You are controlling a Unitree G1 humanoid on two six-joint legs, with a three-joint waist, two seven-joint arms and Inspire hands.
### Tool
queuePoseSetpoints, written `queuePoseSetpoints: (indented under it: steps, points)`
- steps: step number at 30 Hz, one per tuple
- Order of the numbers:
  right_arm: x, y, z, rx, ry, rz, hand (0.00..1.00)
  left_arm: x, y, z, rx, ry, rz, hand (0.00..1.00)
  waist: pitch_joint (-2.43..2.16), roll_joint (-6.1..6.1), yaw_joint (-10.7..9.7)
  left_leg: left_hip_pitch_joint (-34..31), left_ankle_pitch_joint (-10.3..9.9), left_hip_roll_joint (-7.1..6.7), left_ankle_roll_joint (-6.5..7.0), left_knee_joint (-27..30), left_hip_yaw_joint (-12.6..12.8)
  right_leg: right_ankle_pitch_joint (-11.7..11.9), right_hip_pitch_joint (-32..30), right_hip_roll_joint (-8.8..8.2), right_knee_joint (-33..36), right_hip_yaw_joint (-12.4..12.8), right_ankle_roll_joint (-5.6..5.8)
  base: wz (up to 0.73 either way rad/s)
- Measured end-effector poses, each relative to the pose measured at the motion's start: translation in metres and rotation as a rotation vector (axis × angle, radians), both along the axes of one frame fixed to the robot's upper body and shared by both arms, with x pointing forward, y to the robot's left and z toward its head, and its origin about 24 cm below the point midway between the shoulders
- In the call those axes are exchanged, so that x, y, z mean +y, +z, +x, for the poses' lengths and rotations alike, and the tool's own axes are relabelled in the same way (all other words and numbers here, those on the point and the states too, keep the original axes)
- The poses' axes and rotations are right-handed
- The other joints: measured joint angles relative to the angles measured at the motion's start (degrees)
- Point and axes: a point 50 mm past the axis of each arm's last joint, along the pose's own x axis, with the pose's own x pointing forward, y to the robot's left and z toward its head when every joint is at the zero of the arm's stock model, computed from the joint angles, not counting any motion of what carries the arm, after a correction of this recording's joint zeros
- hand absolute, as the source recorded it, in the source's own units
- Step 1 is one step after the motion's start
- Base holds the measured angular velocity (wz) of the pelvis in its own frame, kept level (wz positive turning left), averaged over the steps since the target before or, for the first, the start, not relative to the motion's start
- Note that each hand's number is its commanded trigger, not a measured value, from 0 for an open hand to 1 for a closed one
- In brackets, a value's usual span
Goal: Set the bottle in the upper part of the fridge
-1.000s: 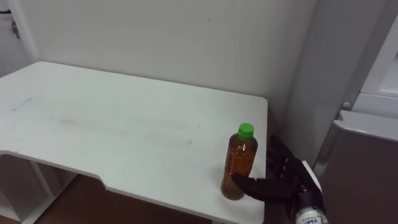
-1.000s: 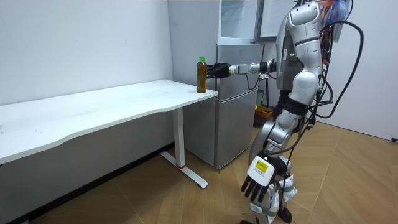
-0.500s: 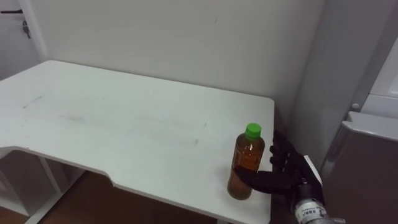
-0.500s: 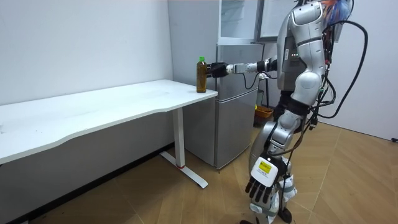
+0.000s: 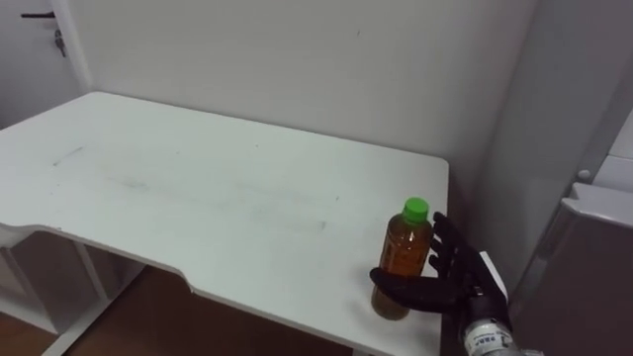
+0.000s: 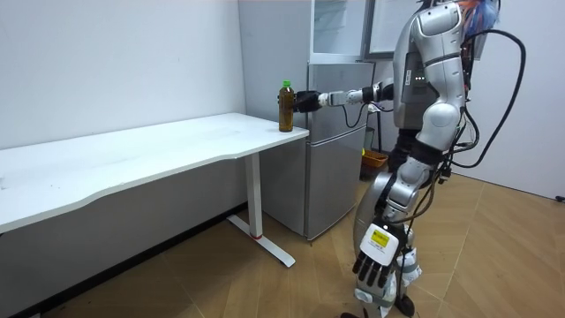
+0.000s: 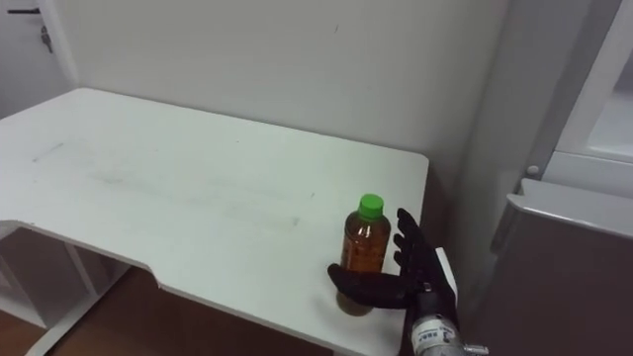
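fingers: spread and near straight, standing just right of the bottle; thumb lies across the front of its lower part; contact cannot be told
right hand: lower right of the left eye frame, at the bench's near right corner, not closed round anything
bottle: upright on the bench, amber liquid, green cap, between thumb and fingers
bench: white, fills left and centre of frame, against a pale wall
fridge: grey, right edge of frame, just beside the bench
left hand: lower centre-right of the room view, hanging by the robot's leg, fingers loose and straight
robot: stands by the fridge, right arm stretched to the bench corner
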Motion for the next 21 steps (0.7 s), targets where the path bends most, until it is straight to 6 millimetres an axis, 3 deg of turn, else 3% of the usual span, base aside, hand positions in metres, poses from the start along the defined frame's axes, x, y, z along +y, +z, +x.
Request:
queuePoseSetpoints:
  steps: [9, 15, 21]
  points:
    - [0.003, 0.002, 0.014, 0.020, 0.002, -0.026, 0.00, -0.003, -0.001, -0.001, 0.006, -0.021, -0.003, 0.00, 0.04, -0.14, 0.4, -0.8, 0.2, -0.16, 0.05, 0.3, -0.4, 0.0, -0.8, -0.15, 0.2, -0.5, -0.01, 0.02]
    - [0.006, -0.001, 0.013, 0.034, 0.018, -0.042, 0.00, -0.003, 0.000, 0.001, 0.000, -0.022, -0.003, 0.00, 0.03, -0.16, 1.7, -0.8, 0.2, -0.28, 0.03, 0.3, -0.9, 0.0, -0.8, -0.23, 0.2, -0.9, 0.01, 0.03]
    - [0.005, -0.003, 0.013, 0.040, 0.015, -0.041, 0.00, -0.002, 0.000, 0.003, -0.002, -0.024, -0.001, 0.00, 0.11, -0.35, 1.7, -1.0, 0.3, -0.44, 0.14, 0.1, -1.1, 0.0, -0.8, -0.39, 0.4, -1.1, 0.03, 0.00]
